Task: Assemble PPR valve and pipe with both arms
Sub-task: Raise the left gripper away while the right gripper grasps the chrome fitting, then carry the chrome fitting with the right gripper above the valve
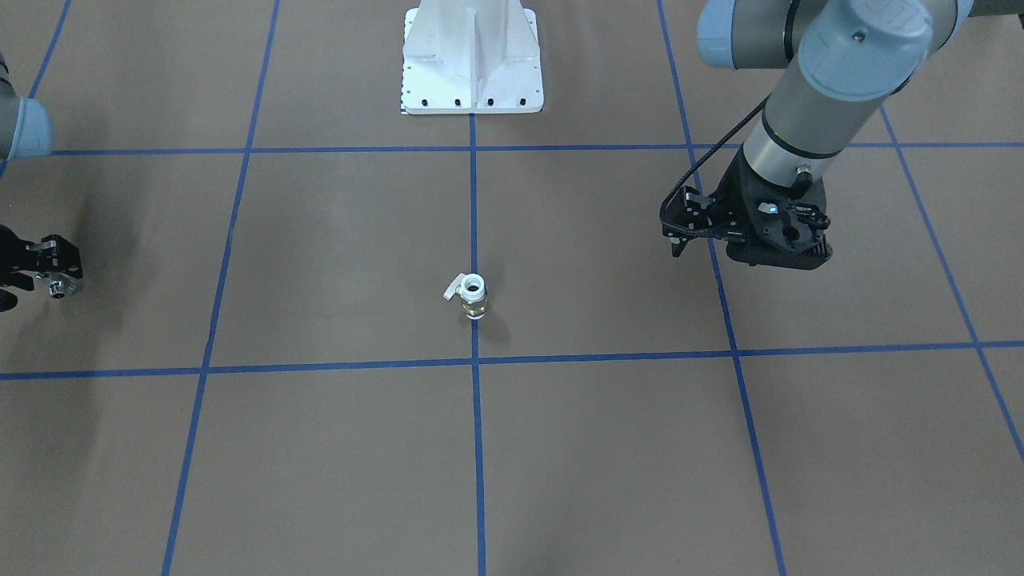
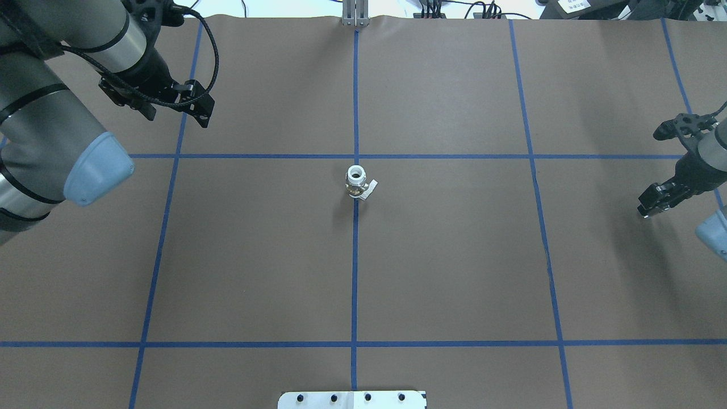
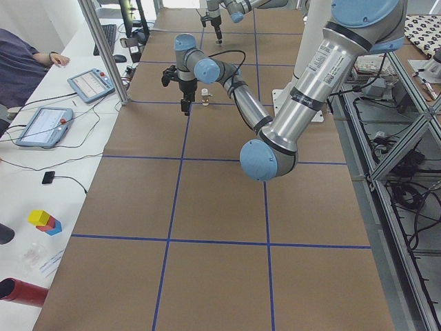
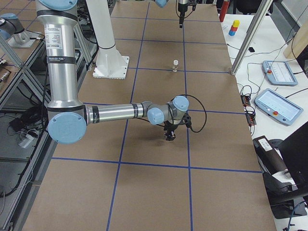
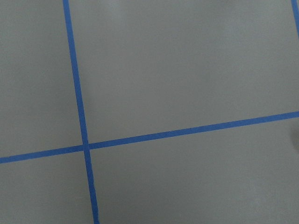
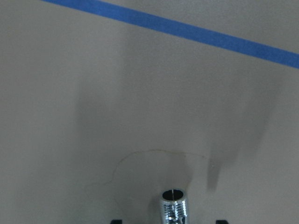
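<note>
Nothing was joined (early days): right fingers [image 2: 653,200] were closing around the shiny silver pipe [image 6: 174,211]; brass-and-white PPR valve [image 1: 474,294] stood well apart; whether left fingers [image 2: 200,109] were spread, I couldn't tell.

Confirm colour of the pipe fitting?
Shiny silver, chrome-like. The pipe shows best in the right wrist-mounted view.

White pedestal [image 1: 472,56]; blue tape grid [image 1: 478,432]; brown table [image 1: 336,240].
</note>
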